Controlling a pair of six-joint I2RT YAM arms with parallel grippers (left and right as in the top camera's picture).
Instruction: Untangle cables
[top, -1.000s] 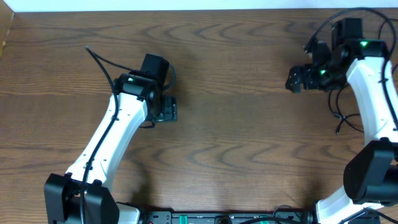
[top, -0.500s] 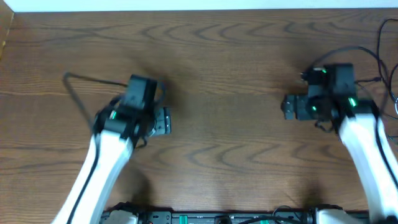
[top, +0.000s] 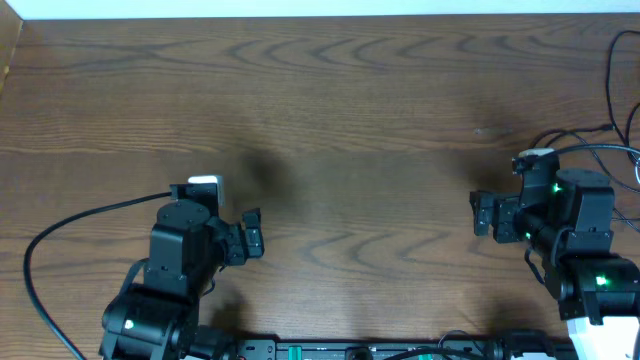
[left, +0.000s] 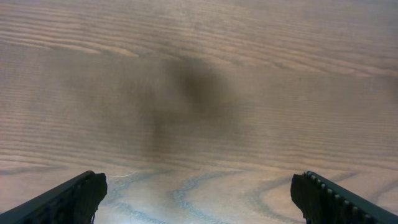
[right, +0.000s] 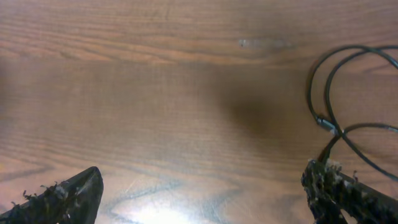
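- Left gripper (left: 199, 183): is held high above the near edge of the table (top: 350, 100), on its left side. In the left wrist view the two fingers stand wide apart at the bottom corners, with only bare wood grain and a soft shadow between them. It has hold of nothing.
- Right gripper (right: 202, 180): is held high above the near right of the table. The jaws are spread wide and nothing is held between them.
- A black wire (top: 60, 225) curves out from the left arm over the near left of the table.
- Black cables (right: 324, 122): thin cords lie in loose overlapping loops on the wood to the right of the right gripper, outside its jaws. One strand carries a small plug or joint. A strand runs down close to the right-hand fingertip (right: 323, 180); contact cannot be confirmed.
- In the overhead view, thin black lines continue towards the far right edge of the table.
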